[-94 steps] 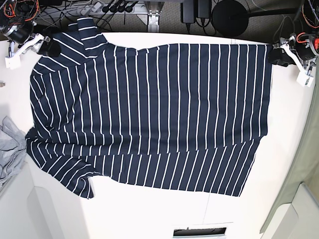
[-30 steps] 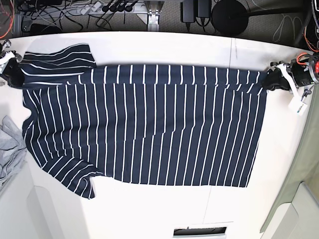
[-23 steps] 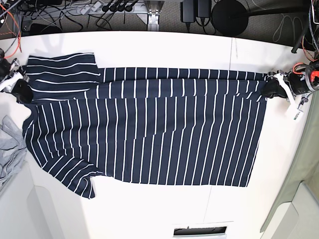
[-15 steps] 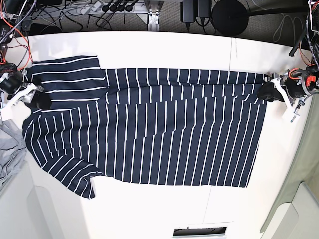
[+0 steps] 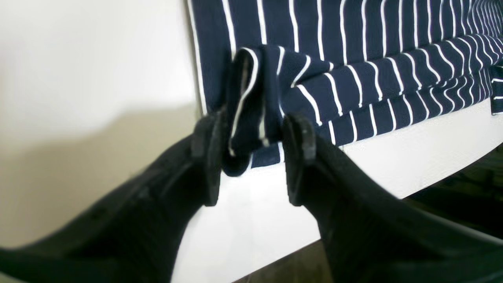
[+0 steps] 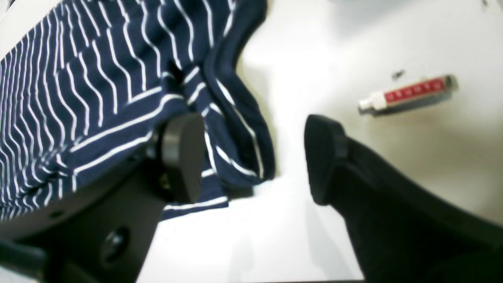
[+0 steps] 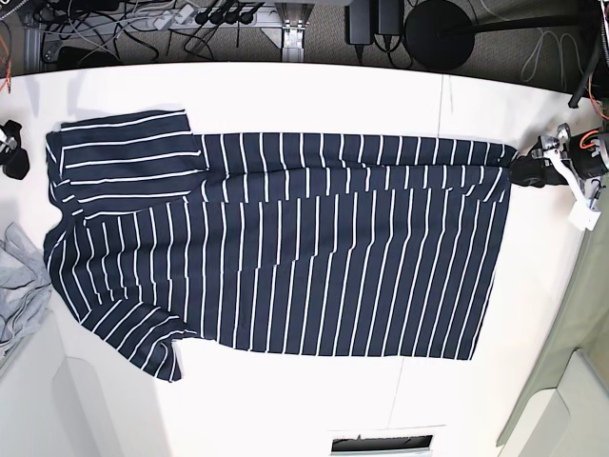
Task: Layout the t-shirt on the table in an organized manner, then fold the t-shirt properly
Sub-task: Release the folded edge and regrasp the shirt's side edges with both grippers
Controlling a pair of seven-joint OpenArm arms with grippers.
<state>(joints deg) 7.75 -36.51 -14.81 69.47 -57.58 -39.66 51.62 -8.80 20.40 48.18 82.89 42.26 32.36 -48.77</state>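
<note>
While t-shirt (image 7: 285,248) lies partly folded — table (image 7: 314,95) margins bare (all edges).

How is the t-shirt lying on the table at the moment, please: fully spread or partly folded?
Partly folded: the t-shirt has its far long edge doubled over into a band; the rest has more folds and is bunched at the left end.

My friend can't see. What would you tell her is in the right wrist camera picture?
The right gripper is open above the white table, its two black fingers apart. A bunched edge of the navy, white-striped t-shirt lies between them, and a small red-labelled tube sits nearby.
</note>
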